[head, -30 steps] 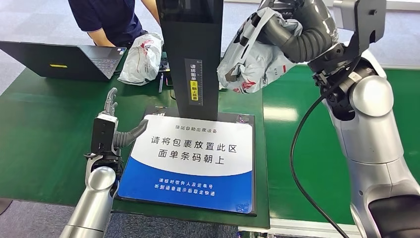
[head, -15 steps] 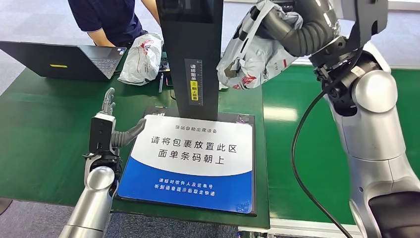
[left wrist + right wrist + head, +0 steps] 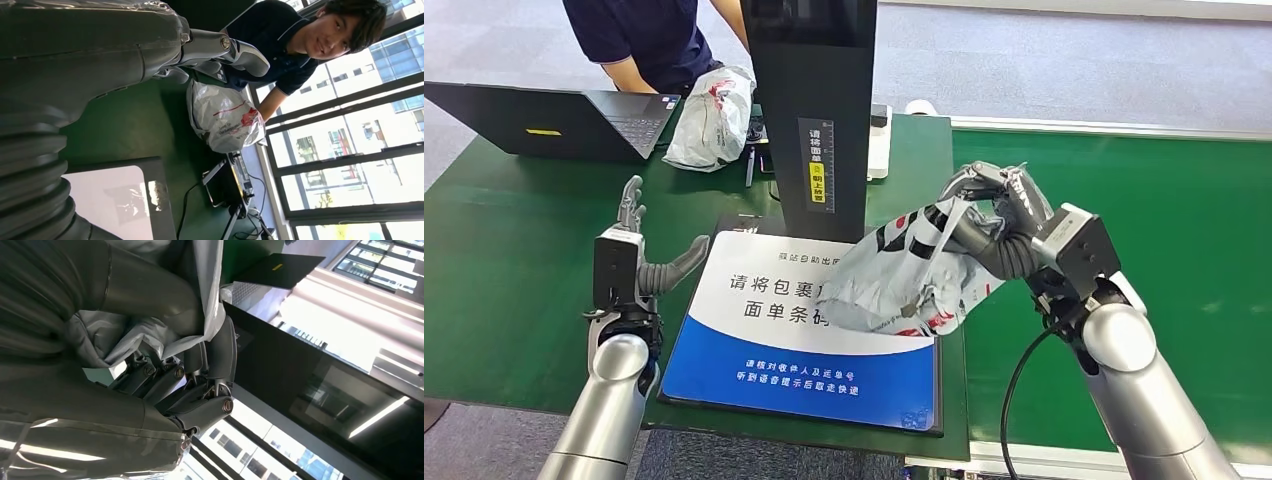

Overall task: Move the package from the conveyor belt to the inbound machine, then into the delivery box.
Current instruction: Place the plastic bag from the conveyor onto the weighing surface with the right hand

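Observation:
My right hand [image 3: 994, 215] grips a grey plastic mail package [image 3: 904, 275] with black and red print. The package hangs low over the right side of the inbound machine's white and blue pad [image 3: 809, 335], touching or nearly touching it. In the right wrist view my fingers [image 3: 205, 375] are wrapped in the grey film of the package [image 3: 145, 340]. My left hand [image 3: 629, 255] stands upright with fingers apart beside the pad's left edge, holding nothing. The machine's black column [image 3: 814, 110] rises behind the pad.
A second grey package [image 3: 709, 120] lies on the green table [image 3: 514, 230] behind the column, beside an open laptop [image 3: 564, 120]. A person in a dark shirt [image 3: 639, 35] sits at the far edge. The green conveyor belt [image 3: 1184, 210] runs along the right.
My right arm has swung down from high beside the column, bringing the package onto the machine's pad. My left hand has stayed in place beside the pad.

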